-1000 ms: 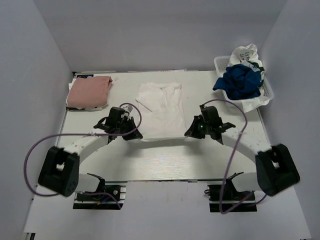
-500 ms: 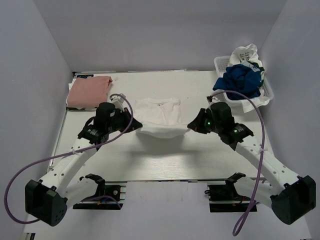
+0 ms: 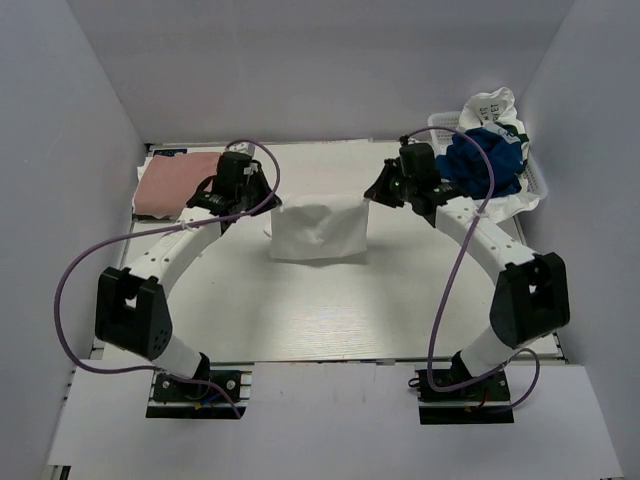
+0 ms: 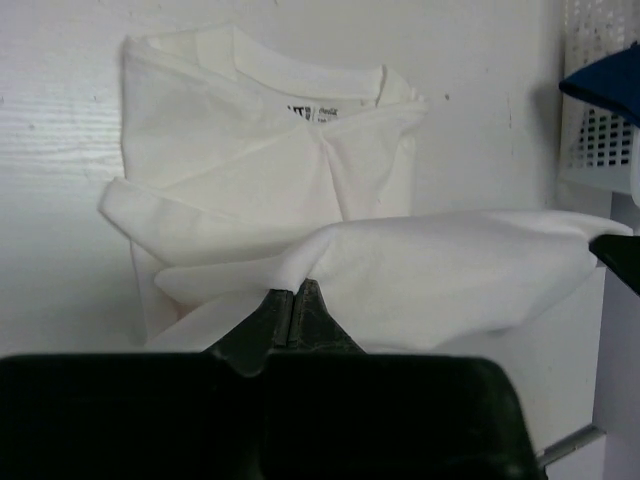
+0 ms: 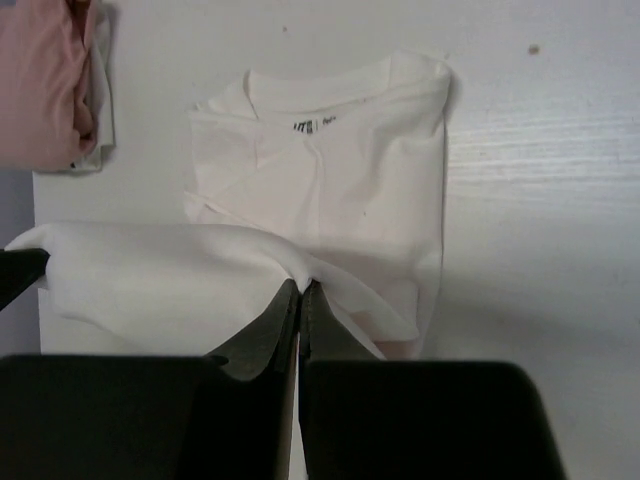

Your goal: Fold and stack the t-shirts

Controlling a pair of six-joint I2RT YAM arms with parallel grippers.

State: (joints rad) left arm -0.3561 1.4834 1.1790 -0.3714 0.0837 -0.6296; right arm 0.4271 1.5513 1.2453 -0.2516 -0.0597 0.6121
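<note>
Near half of the pale wood-grain surface (image 3: 330, 320) is wide open, so there's easy room to come in from the near side. The far middle is blocked by the white cloth t-shirt (image 3: 318, 232) stretched across. The far left has the folded salmon-pink t-shirt (image 3: 172, 183). The far right has the white plastic basket (image 3: 538, 183), heaped with crumpled blue cloth (image 3: 480, 160). The white-and-black left arm (image 3: 170, 257) and the right arm (image 3: 480, 233) cross the side lanes.

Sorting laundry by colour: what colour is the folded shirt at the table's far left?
Salmon pink; the folded cloth t-shirt shows best in the top external view.
</note>
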